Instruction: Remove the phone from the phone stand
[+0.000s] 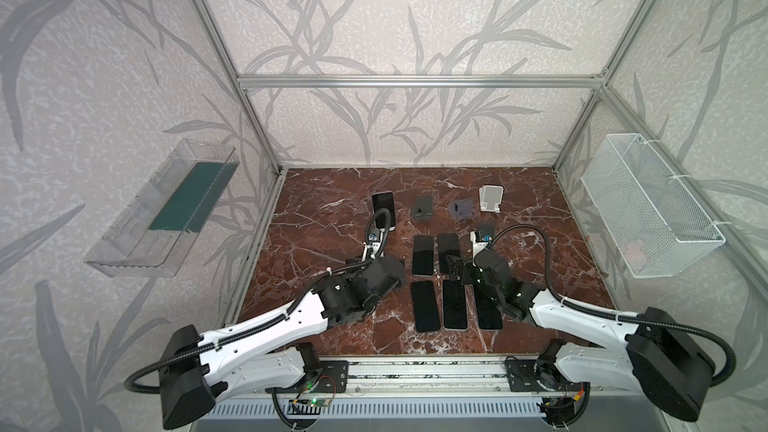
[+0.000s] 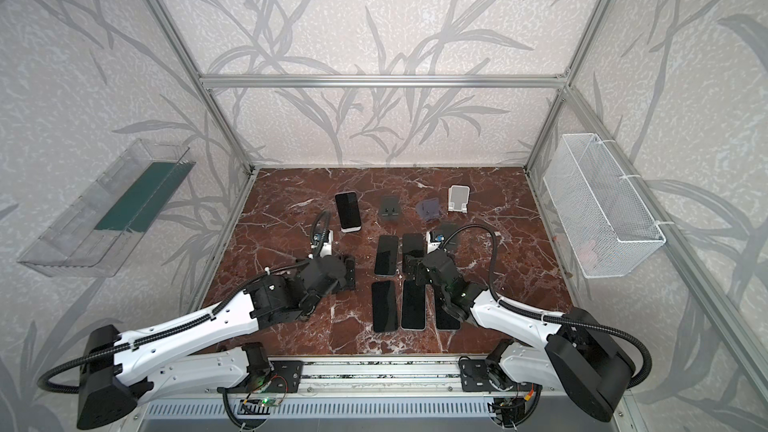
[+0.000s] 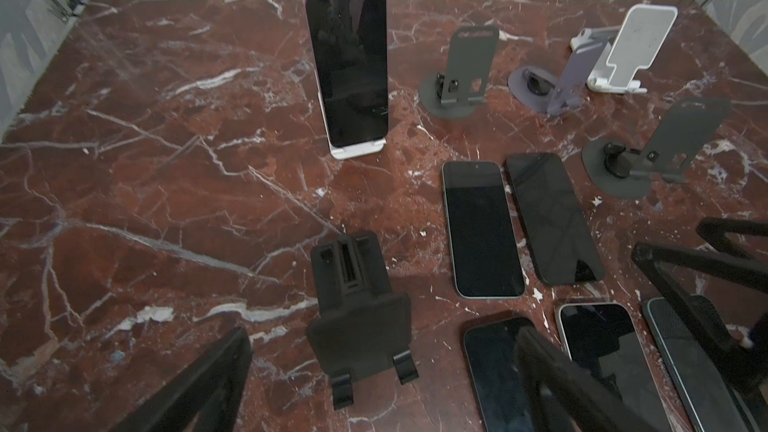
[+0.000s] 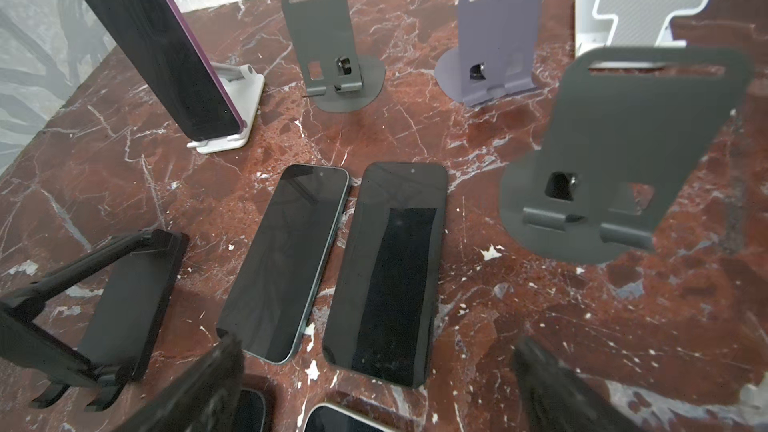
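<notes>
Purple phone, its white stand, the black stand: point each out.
purple phone (image 3: 347, 68), left wrist view, middle of the screen.
white stand (image 3: 356, 152), left wrist view, front lip below the phone.
black stand (image 3: 361, 326), left wrist view, flat plate.

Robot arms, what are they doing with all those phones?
The job is to take the phone off its stand. Five phones already lie flat on the table. Only one phone leans on a white stand at the back left. The other stands are empty. The left gripper and the right gripper are both open, holding nothing, over the table.
</notes>
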Tool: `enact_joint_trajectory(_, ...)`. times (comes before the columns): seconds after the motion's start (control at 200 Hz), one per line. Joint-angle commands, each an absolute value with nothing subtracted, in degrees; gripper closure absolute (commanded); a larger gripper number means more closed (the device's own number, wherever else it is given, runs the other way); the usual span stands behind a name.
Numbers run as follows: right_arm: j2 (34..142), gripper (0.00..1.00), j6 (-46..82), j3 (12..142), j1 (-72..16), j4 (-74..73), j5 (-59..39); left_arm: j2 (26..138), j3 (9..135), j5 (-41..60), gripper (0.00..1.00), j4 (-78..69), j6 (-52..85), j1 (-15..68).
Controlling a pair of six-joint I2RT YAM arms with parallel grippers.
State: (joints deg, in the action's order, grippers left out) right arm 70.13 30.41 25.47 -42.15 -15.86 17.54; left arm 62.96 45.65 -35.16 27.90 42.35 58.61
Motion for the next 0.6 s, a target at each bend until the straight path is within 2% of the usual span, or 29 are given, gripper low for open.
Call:
enact_joint_trajectory(0.0,71.65,0.00,33.13,25.55,-42.20,-20.30,17.69,66.51,46.15,-39.77,0.01,31.26,50.95,59.67)
enact_joint_trajectory(0.08,71.65,0.00,33.41,25.49,-42.24,-20.57,17.51,66.95,45.34,-43.04,0.01,33.93,58.08,59.63)
enact_joint_trajectory(0.145,71.30,0.00,33.23,25.33,-42.19,-20.40,18.54,65.92,41.62,-43.65,0.01,28.49,56.10,59.66)
enact_joint_trajectory(0.38,71.78,0.00,32.79,25.22,-42.19,-21.05,19.41,64.80,34.06,-37.79,0.01,19.28,56.34,59.24)
enact_joint_trajectory(0.595,73.77,0.00,32.70,25.55,-42.20,-21.88,19.09,68.98,33.89,-32.01,0.01,13.81,54.62,57.10)
